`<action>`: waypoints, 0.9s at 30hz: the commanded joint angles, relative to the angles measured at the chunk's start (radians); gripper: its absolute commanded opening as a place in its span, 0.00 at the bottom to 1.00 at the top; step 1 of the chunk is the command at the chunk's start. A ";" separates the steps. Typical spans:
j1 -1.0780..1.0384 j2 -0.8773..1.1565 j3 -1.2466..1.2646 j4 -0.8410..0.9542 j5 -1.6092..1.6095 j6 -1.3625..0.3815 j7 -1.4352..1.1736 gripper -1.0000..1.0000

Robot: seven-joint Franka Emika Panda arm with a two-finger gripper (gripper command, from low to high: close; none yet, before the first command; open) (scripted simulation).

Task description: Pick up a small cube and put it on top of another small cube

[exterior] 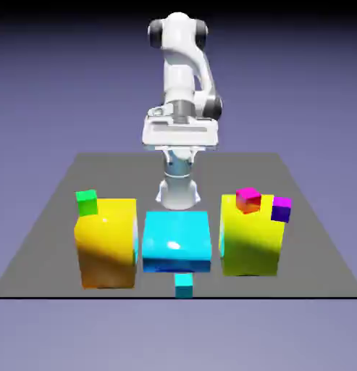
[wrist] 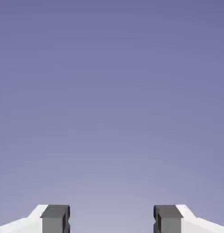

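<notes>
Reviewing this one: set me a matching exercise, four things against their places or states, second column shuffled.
1. Gripper
2. Small green cube
3. Small cyan cube
4. Small purple cube

A. At the near side of the large cyan block
B. Open, nothing between the fingertips
C. By the yellow-green block, at the exterior view's right
D. By the orange-yellow block, at the exterior view's left

Pairs: 1-B, 2-D, 3-A, 4-C
</notes>
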 commanded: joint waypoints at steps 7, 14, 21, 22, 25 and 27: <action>-0.004 0.254 0.009 0.189 -0.007 -0.191 0.011 0.50; -0.008 0.507 0.018 0.377 -0.014 -0.381 0.022 0.50; -0.012 0.761 0.027 0.566 -0.020 -0.572 0.033 0.50; -0.012 0.797 0.028 0.593 -0.021 -0.599 0.035 0.50; -0.014 0.906 0.032 0.674 -0.024 -0.680 0.040 0.50; -0.015 0.979 0.034 0.728 -0.026 -0.735 0.043 0.50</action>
